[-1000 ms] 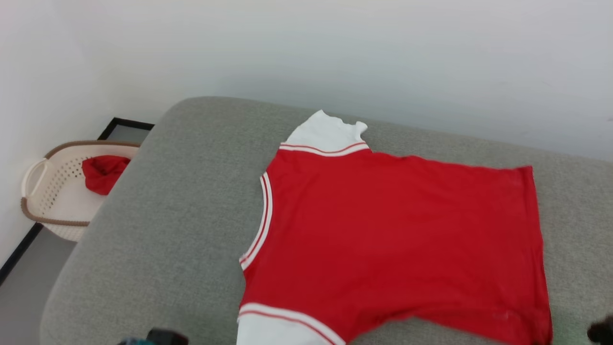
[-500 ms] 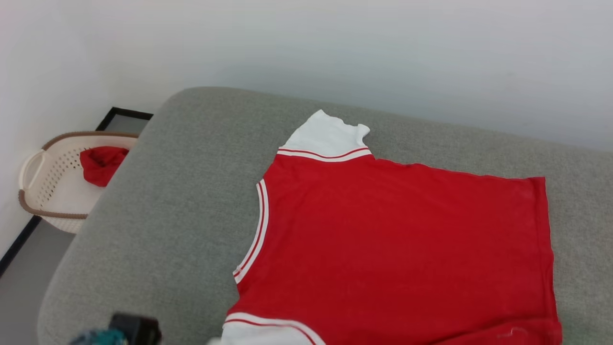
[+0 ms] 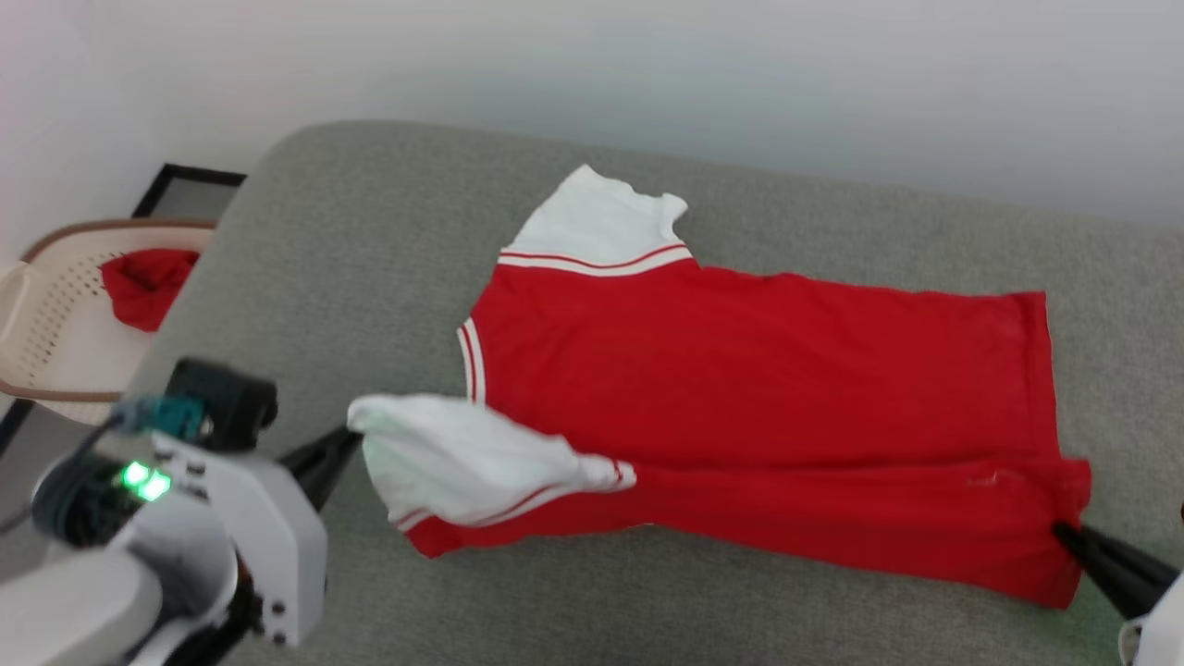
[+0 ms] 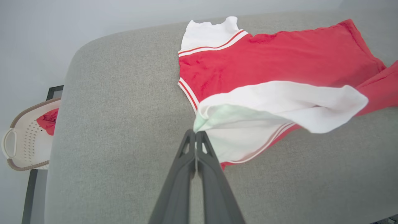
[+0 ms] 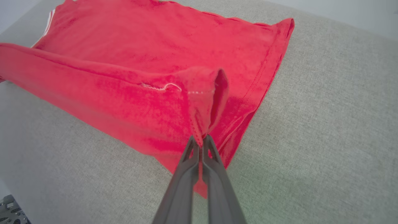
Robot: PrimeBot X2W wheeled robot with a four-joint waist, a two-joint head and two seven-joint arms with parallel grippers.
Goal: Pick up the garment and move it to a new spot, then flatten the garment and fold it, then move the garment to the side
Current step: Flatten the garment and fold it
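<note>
A grey upholstered cushion with rounded corners stands against a plain white wall. Beside its left end, on the floor, sits a cream perforated basket with a brown rim. A small plain red cloth lies inside the basket. A black-framed panel lies behind it.

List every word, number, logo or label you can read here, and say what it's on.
No readable text anywhere.
The garment: plain red with white panels and striped trim on the side showing; no lettering visible.
The basket and red cloth in it: no marks visible.
</note>
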